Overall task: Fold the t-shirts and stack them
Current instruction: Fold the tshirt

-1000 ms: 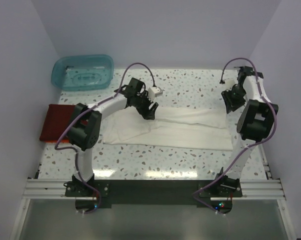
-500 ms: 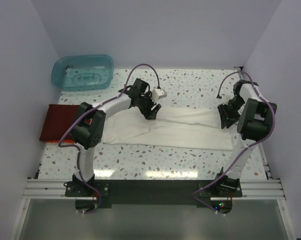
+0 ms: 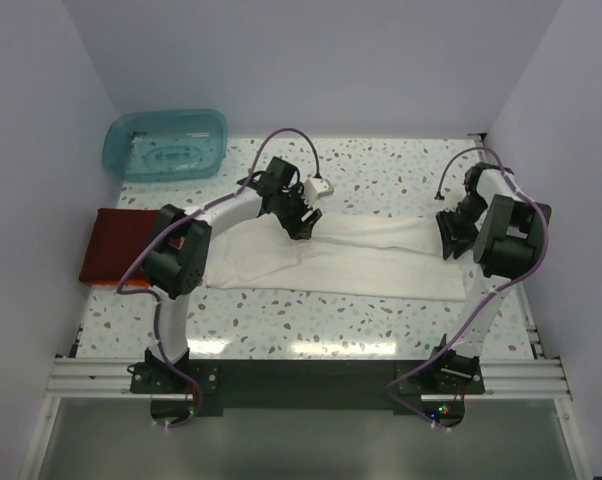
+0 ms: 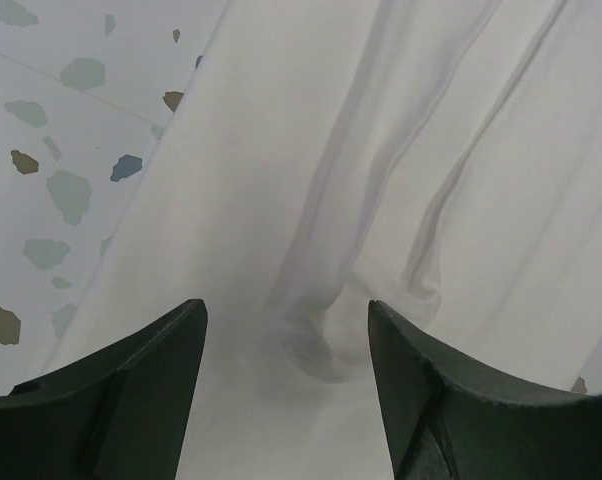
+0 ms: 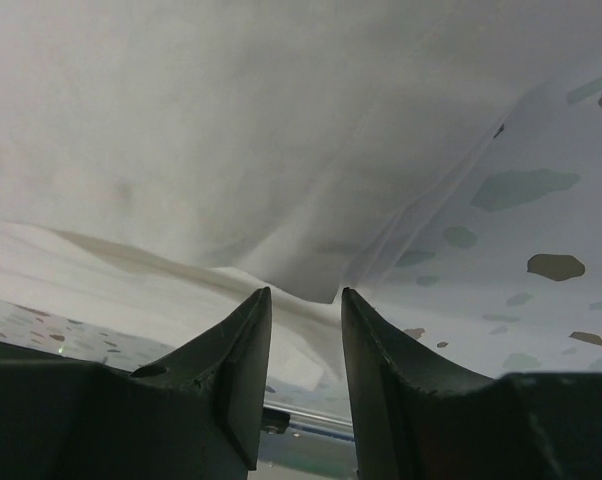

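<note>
A large cream-white t-shirt (image 3: 361,262) lies spread across the middle of the table. My left gripper (image 3: 303,226) hangs over its upper left part, open wide. In the left wrist view a raised fold (image 4: 316,340) of the shirt sits between the fingers (image 4: 141,390). My right gripper (image 3: 449,236) is at the shirt's right end, jaws partly open. The shirt's corner (image 5: 316,285) lies just at its fingertips (image 5: 246,340), with a gap showing on both sides. A dark red folded t-shirt (image 3: 116,245) lies at the left edge, with a thin orange edge (image 3: 103,284) under it.
A translucent teal tub (image 3: 166,143) stands at the back left corner. The speckled table (image 3: 381,175) is bounded by purple walls at the back and sides. The metal rail (image 3: 311,378) with both arm bases runs along the near edge.
The right arm has swung down from the back right onto the shirt's right end. The left gripper shifted slightly on the shirt's upper left, and both openings look unchanged.
</note>
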Motion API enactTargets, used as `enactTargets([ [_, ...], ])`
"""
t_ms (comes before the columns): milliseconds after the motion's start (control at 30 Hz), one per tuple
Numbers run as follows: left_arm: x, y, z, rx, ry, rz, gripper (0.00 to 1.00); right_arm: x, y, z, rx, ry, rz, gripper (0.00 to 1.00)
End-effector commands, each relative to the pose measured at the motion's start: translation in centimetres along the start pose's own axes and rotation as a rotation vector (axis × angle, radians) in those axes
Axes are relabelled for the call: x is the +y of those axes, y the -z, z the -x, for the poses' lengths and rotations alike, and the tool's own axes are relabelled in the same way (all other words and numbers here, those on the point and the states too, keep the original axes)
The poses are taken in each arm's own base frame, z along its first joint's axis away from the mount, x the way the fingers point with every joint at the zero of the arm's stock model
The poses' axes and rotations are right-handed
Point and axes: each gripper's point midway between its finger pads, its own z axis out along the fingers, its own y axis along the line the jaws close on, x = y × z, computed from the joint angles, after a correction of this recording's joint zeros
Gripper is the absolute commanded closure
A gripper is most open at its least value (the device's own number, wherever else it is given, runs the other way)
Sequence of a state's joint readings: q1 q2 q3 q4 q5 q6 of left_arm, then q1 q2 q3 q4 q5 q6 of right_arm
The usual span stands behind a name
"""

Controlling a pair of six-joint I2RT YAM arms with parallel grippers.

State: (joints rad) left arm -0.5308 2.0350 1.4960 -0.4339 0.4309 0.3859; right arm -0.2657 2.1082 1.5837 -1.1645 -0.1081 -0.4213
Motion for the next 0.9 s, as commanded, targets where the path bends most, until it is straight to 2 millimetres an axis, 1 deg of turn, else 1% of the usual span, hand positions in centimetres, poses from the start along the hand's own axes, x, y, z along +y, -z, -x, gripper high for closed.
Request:
enactTargets([
  [0, 0.2, 0.1, 0.6, -0.013, -0.032, 0.013, 0.29, -0.8, 0.0, 0.5, 0.003, -0.026, -0.038, 0.62],
  [100, 0.1, 0.0, 0.1, -0.004, -0.033, 0.009, 0.29, -0.8, 0.2, 0.9, -0.014, -0.029, -0.037, 0.64],
  [167, 0.0, 0.0, -0.1, -0.001, -0.032, 0.004, 0.29, -0.8, 0.4, 1.3, -0.023, -0.030, -0.032, 0.70],
  [233, -0.2, -0.2, -0.5, 0.007, -0.027, -0.005, 0.30, -0.9, 0.6, 1.5, -0.027, -0.029, -0.034, 0.79],
  [300, -0.3, -0.3, -0.9, 0.015, -0.022, -0.007, 0.30, -0.8, 0.8, 1.6, -0.036, -0.028, -0.033, 0.86],
  [333, -0.4, -0.5, -1.1, 0.021, -0.020, -0.011, 0.30, -0.8, 1.0, 1.7, -0.041, -0.025, -0.035, 0.97],
  [367, -0.5, -0.6, -1.3, 0.026, -0.018, -0.014, 0.30, -0.9, 1.1, 1.9, -0.049, -0.022, -0.040, 1.00],
  [467, -0.7, -0.8, -1.8, 0.033, -0.016, -0.027, 0.31, -1.0, 2.0, 2.6, -0.086, -0.010, -0.050, 1.00],
  [500, -0.9, -0.9, -2.1, 0.039, -0.015, -0.034, 0.33, -1.0, 2.3, 2.8, -0.101, -0.007, -0.052, 1.00],
  [567, -1.1, -0.9, -2.1, 0.032, -0.019, -0.042, 0.36, -1.3, 3.3, 3.5, -0.128, 0.005, -0.068, 1.00],
  [600, -1.2, -0.8, -2.2, 0.032, -0.021, -0.047, 0.41, -1.5, 3.9, 4.0, -0.151, 0.012, -0.081, 1.00],
  [667, -1.4, -0.6, -2.0, 0.023, -0.027, -0.057, 0.48, -2.1, 4.7, 4.3, -0.168, 0.026, -0.117, 1.00],
  [700, -1.5, -0.5, -1.9, 0.019, -0.026, -0.057, 0.56, -2.2, 5.1, 4.4, -0.177, 0.032, -0.128, 1.00],
  [733, -1.5, -0.2, -1.4, 0.007, -0.033, -0.056, 0.61, -2.5, 5.3, 4.4, -0.176, 0.043, -0.144, 1.00],
  [767, -1.7, 0.0, -1.4, 0.004, -0.031, -0.063, 0.65, -2.7, 5.5, 4.4, -0.176, 0.048, -0.154, 1.00],
  [800, -1.9, 0.3, -1.1, -0.004, -0.037, -0.066, 0.73, -3.0, 5.5, 4.4, -0.177, 0.049, -0.166, 1.00],
  [867, -2.2, 0.6, -0.7, -0.017, -0.040, -0.075, 0.78, -3.5, 5.5, 4.3, -0.169, 0.052, -0.194, 1.00],
])
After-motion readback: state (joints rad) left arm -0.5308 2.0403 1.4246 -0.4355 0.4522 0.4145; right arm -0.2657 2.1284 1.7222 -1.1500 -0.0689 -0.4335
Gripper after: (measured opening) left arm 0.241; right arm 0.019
